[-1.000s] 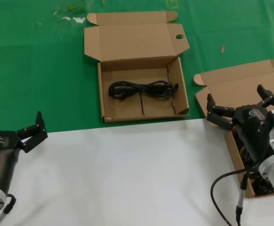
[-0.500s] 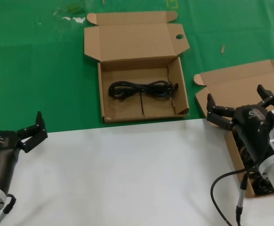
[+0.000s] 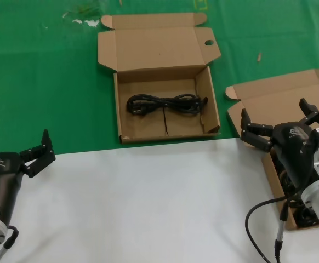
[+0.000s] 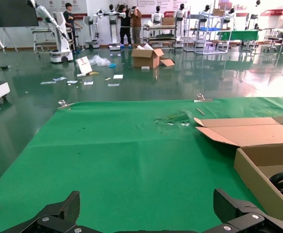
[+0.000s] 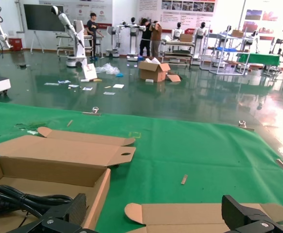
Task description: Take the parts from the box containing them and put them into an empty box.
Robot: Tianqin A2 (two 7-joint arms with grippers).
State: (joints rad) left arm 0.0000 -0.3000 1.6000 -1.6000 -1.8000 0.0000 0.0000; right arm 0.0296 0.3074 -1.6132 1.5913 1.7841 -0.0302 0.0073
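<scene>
Above the source box (image 3: 277,118), my right gripper (image 3: 280,125) hung open, needing to move back and tilt down to reach the cables (image 3: 284,178).

Left arm: enters the head view at the lower left corner, black forearm angled up and inward. Left gripper (image 3: 35,152) sits low at the left edge, fingers spread apart, nothing between them. Left wrist view confirms it: both fingertips (image 4: 59,214) show wide apart at the frame's base.

Right arm: enters at the lower right, silver wrist housing and black cable visible. Right gripper (image 3: 280,125) is raised at the right side, fingers spread wide and holding nothing. Right wrist view shows the two fingertips (image 5: 63,212) far apart.
</scene>
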